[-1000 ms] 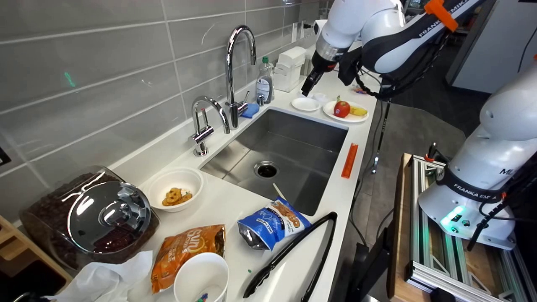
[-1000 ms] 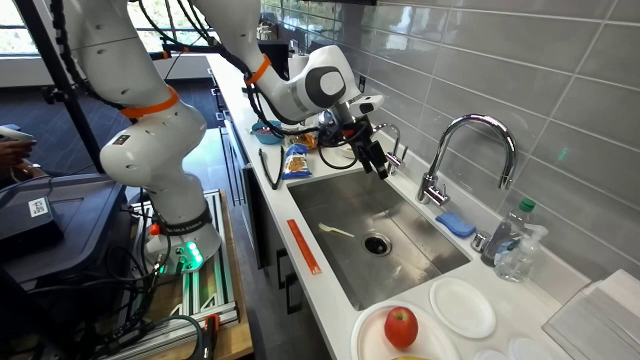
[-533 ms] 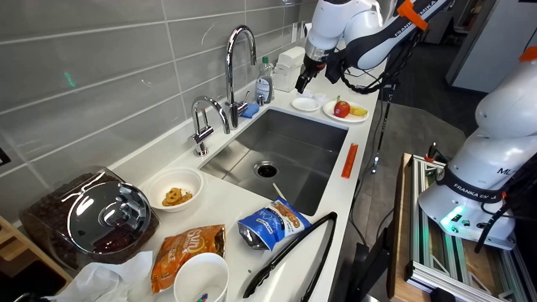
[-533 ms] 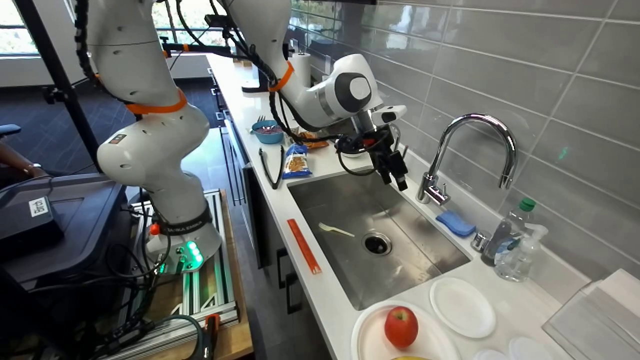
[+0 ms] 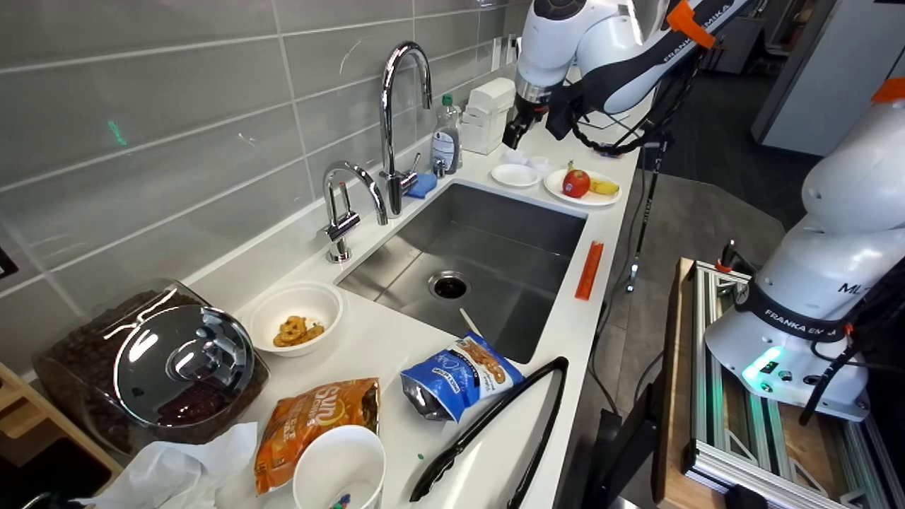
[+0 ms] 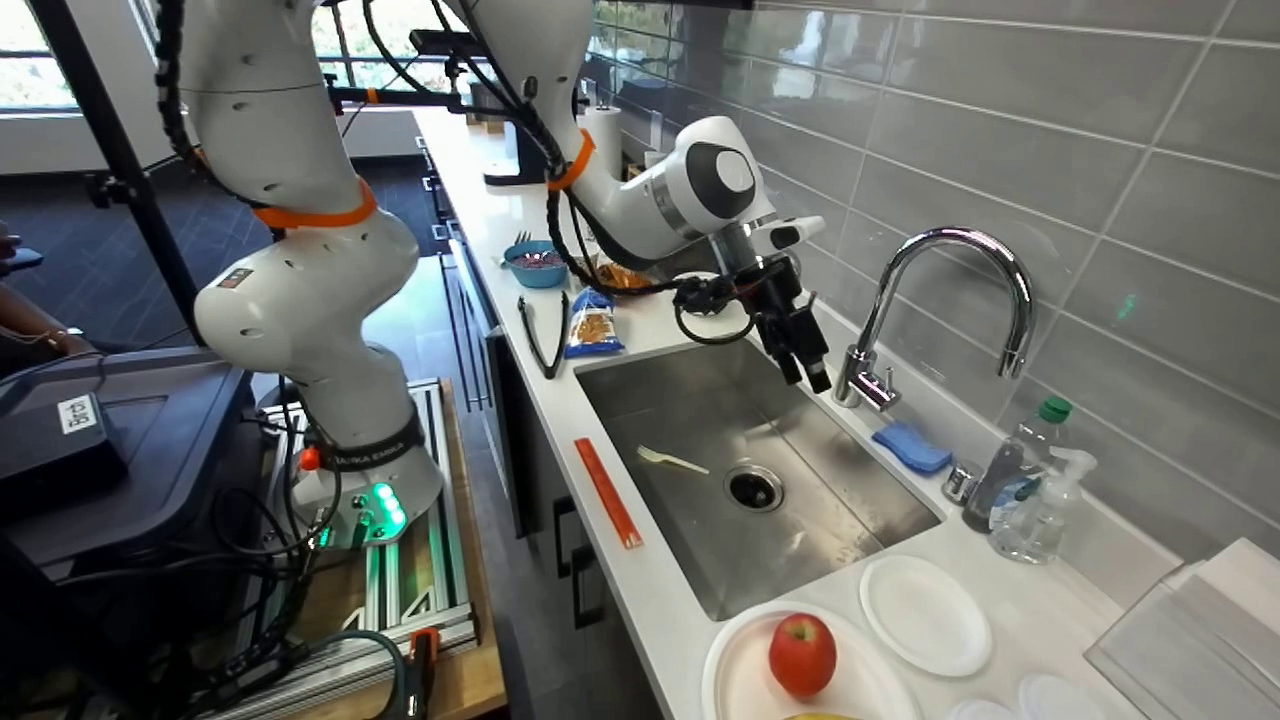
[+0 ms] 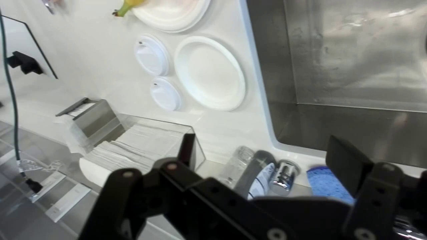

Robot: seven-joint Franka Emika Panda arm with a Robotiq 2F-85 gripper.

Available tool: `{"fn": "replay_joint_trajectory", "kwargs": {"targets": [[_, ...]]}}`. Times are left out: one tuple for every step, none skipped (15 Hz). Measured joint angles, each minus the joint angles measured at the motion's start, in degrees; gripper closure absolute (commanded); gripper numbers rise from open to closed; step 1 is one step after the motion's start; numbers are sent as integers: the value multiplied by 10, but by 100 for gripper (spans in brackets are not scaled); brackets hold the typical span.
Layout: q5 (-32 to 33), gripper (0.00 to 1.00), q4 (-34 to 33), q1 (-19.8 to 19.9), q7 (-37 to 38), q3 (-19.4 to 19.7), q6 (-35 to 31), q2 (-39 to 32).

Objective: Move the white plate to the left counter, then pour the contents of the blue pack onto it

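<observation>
Two lids (image 7: 151, 58) beside white plate (image 7: 210, 73)

We see a glossy grey-tiled wall (image 6: 1000, 120) catching soft reflections, a dark floor (image 6: 80, 230) farther back, and beyond it windows (image 6: 20, 75) bright with daylight above a low pale wall (image 6: 30, 140).

White robot arm (image 6: 310, 290) outstretched, wrist (image 6: 718, 182) tilted, black pincer (image 7: 266, 155) slanting downward, spread wide
</observation>
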State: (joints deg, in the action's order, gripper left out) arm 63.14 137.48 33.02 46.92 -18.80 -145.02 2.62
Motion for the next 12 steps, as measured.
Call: {"fn": "replay_joint_trajectory", "kwargs": {"targets": [[26, 0, -13, -29, 19, 37, 14, -15], [45, 0, -27, -57, 30, 72, 23, -32], [55, 0, -41, -83, 36, 105, 32, -51], [58, 0, -55, -105, 36, 132, 37, -71], [57, 0, -68, -123, 35, 154, 37, -90], [53, 0, -80, -138, 32, 173, 37, -109], [44, 0, -91, -149, 22, 187, 37, -128], [27, 0, -103, -159, 7, 199, 37, -146], [10, 0, -114, -166, -10, 209, 37, -162], [-2, 0, -125, -171, -22, 217, 37, -175], [-12, 0, -136, -177, -33, 226, 37, -188], [-18, 0, -146, -181, -40, 233, 37, -199]]}}
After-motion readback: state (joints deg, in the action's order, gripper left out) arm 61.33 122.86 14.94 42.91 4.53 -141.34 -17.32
